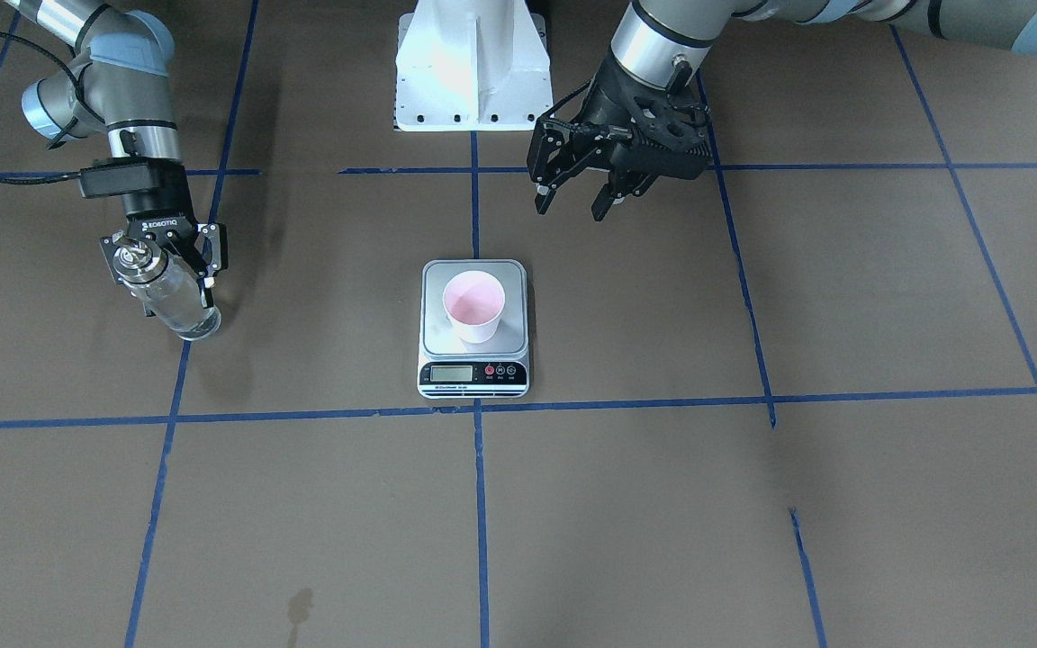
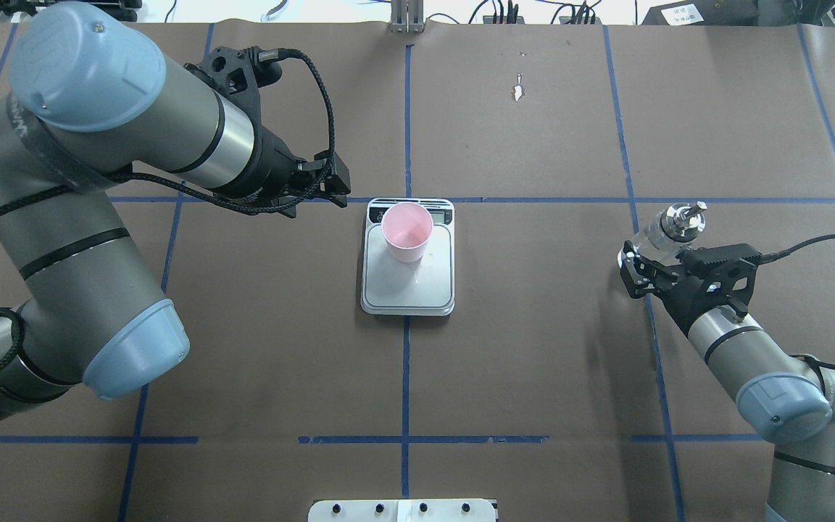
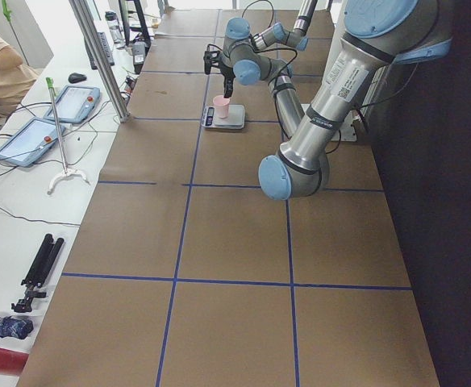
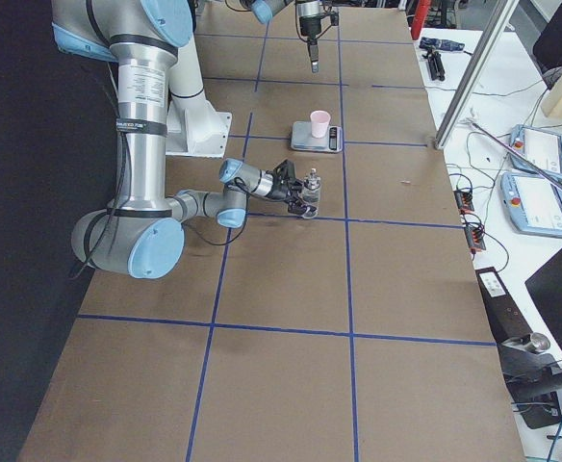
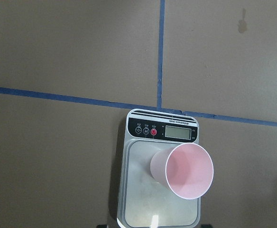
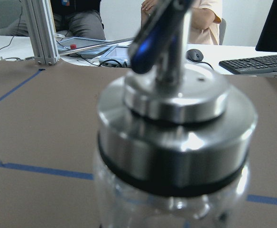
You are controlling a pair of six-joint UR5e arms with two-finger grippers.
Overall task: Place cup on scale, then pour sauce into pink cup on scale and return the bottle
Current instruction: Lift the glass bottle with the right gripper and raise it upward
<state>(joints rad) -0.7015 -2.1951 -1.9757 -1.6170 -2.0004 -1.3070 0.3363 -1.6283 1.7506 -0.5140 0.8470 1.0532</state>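
The right gripper point(image 1: 163, 268), clamped on the bottle point(image 1: 178, 301) over the table's point(image 1: 752, 504) right side, should carry it upright to the cup point(image 1: 473, 304) on the scale point(image 1: 517, 335), avoiding the open, empty left gripper point(image 1: 572, 200).

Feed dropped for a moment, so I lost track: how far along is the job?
Done: the cup stands on the scale, and the left gripper is open, clear of it. In hand: the right gripper grips the bottle, off to the side. Left: the cup looks empty, so pouring and returning the bottle seem to remain.
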